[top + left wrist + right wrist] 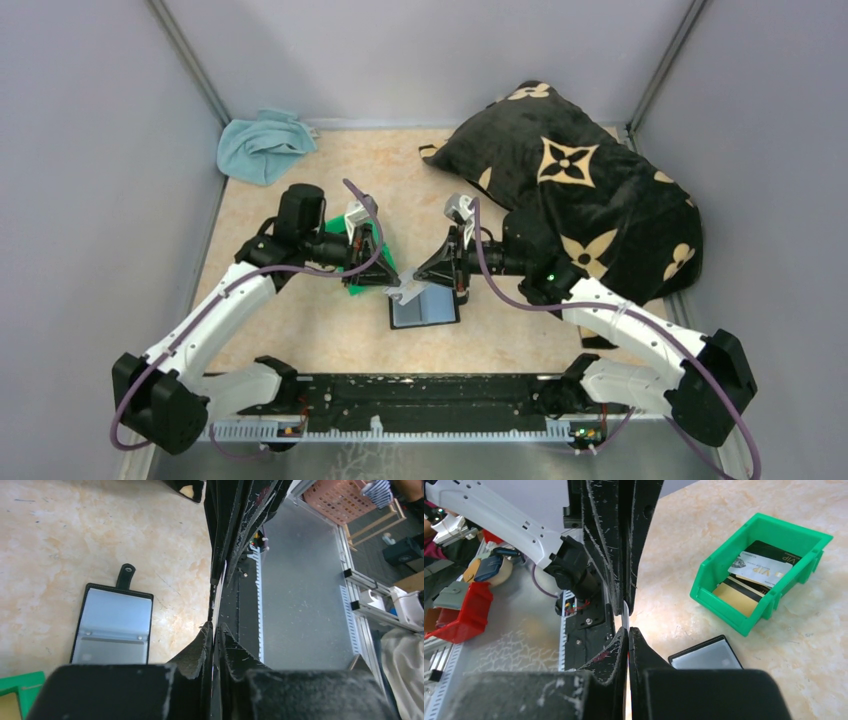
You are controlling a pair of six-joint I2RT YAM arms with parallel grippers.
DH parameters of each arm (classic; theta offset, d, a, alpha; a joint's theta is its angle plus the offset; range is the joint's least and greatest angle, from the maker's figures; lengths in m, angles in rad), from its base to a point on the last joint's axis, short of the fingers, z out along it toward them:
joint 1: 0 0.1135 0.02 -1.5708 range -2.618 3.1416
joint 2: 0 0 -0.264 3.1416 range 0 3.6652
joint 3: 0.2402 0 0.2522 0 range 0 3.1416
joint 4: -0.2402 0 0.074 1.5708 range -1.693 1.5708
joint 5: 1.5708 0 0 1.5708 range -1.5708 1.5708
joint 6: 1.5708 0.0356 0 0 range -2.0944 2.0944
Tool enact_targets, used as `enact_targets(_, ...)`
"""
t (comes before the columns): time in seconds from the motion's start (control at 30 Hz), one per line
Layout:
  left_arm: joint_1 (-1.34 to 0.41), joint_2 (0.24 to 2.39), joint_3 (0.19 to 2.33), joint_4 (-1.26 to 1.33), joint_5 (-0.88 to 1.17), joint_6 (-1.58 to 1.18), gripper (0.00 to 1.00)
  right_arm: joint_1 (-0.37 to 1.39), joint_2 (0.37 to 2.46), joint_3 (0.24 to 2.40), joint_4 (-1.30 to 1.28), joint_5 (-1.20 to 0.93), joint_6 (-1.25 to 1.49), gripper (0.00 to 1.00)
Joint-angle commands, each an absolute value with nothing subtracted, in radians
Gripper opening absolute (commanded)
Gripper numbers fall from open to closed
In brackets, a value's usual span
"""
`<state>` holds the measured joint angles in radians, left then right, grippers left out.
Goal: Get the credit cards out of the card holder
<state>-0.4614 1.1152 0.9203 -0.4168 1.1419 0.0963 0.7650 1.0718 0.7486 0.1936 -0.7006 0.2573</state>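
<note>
The card holder (425, 308) lies open on the table, grey-blue panels up; it also shows in the left wrist view (112, 627) and the right wrist view (706, 655). Just above its far edge my left gripper (393, 286) and right gripper (418, 290) meet tip to tip on one pale credit card (407, 294). The card is edge-on in both wrist views (216, 605) (625, 614). The left gripper (215, 626) and the right gripper (628, 629) are each shut on it. A pale VIP card (760, 566) and dark and gold cards lie in the green bin (724, 610).
The green bin (350, 283) sits left of the holder, mostly under my left gripper. A blue cloth (262, 143) lies at the back left. A black cushion with tan flower marks (580, 190) fills the back right. Grey walls enclose the table.
</note>
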Motion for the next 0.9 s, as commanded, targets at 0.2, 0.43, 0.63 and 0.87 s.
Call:
enact_targets(0.2, -0.468, 0.993, 0.873, -0.342, 0.993, 0.055, 0.2, 0.723, 0.983, 0.724, 0.33, -0.577, 0.347, 0.0)
enact_targets(0.43, -0.467, 0.93, 0.839, -0.277, 0.959, 0.009, 0.2, 0.697, 0.97, 0.705, 0.377, -0.621, 0.392, 0.0)
enact_targets(0.63, -0.467, 0.926, 0.834, -0.241, 1.001, -0.007, 0.03, 0.697, 0.955, 0.686, 0.408, -0.647, 0.411, 0.0)
enact_targets(0.87, -0.466, 0.944, 0.839, -0.235, 1.012, -0.015, 0.0, 0.697, 0.951, 0.677, 0.406, -0.662, 0.4, 0.0)
